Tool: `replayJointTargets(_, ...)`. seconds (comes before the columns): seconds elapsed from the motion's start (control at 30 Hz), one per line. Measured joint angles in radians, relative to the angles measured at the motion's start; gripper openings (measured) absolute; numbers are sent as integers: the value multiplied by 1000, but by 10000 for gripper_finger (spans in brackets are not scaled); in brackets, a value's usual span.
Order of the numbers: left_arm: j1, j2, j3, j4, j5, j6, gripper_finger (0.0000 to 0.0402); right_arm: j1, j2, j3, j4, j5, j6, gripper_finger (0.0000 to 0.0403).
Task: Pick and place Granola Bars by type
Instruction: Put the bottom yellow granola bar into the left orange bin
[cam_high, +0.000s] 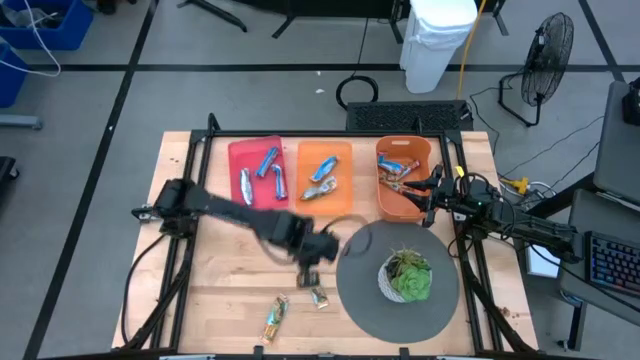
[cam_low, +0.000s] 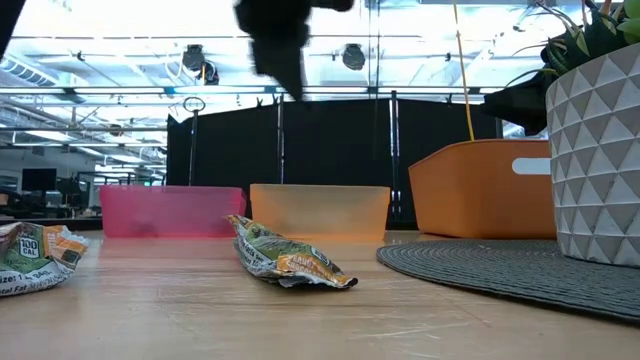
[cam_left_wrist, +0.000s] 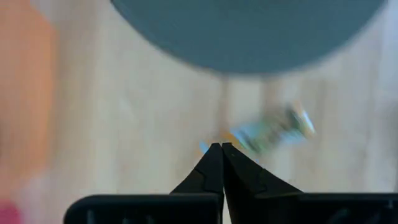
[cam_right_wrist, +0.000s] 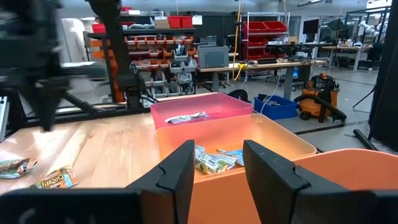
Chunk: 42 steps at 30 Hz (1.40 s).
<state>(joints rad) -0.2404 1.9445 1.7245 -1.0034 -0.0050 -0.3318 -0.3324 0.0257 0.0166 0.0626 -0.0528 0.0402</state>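
Note:
Two green-gold granola bars lie flat on the wood: one (cam_high: 320, 297) (cam_low: 290, 260) near the grey mat, the other (cam_high: 275, 318) (cam_low: 35, 255) toward the near edge. My left gripper (cam_high: 310, 268) (cam_left_wrist: 221, 147) is shut and empty. It hangs well above the table (cam_low: 280, 50), just to the far side of the nearer bar (cam_left_wrist: 273, 129). Blue bars lie in the pink tray (cam_high: 255, 170), and other bars in the orange tray (cam_high: 323, 175) and the orange bin (cam_high: 403, 178). My right gripper (cam_high: 432, 190) (cam_right_wrist: 217, 155) is open and empty at the bin's right rim.
A potted plant (cam_high: 405, 275) in a white faceted pot (cam_low: 600, 150) stands on a round grey mat (cam_high: 365, 290) at the table's near right. The three containers line the far side. Bare wood lies between the trays and the near edge, left of the mat.

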Motion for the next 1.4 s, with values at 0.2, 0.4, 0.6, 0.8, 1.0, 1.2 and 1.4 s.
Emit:
replayJointTargets(0.2,-202,0,0,-58,-44,-327,19,0,0,0,0,0,0,128)
replayJointTargets(0.4,-379,0,0,-40,-137,-675,36,0,0,0,0,0,0,128)
replayJointTargets(0.6,-493,1,0,-40,-295,-959,37,0,0,0,0,0,0,128)
replayJointTargets(0.8,-521,12,-91,-34,-252,-1147,37,0,0,0,0,0,0,128)
replayJointTargets(1.0,-499,14,-259,19,2,-1270,37,0,0,0,0,0,0,128)
replayJointTargets(1.2,-499,12,-341,230,7,-1270,38,0,0,0,0,0,0,128)
replayJointTargets(1.4,-485,12,-351,267,31,-1320,57,0,0,0,0,0,0,128)
